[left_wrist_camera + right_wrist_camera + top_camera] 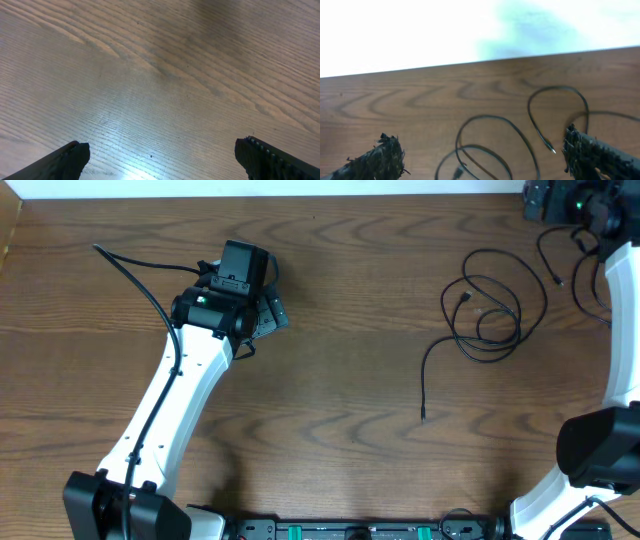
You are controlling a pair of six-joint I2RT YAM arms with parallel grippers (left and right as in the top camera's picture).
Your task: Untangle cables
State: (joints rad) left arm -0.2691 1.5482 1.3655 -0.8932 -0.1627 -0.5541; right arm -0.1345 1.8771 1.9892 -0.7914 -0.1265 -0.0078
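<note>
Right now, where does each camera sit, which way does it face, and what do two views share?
Overhead: above the table, looking straight down; left arm, right arm and cables show.
Left wrist: on the left arm, looking down at bare wood; open left gripper shows.
Right wrist: on the right arm, looking slantwise across the table to its edge; open right gripper shows.
Shared: overhead and right wrist both see the cables.

Cables [487, 117] run off bottom edge, right wrist view. Plug ends [551, 148] too small to tell kind. Right gripper [583, 205] partly cut by overhead top edge.
</note>
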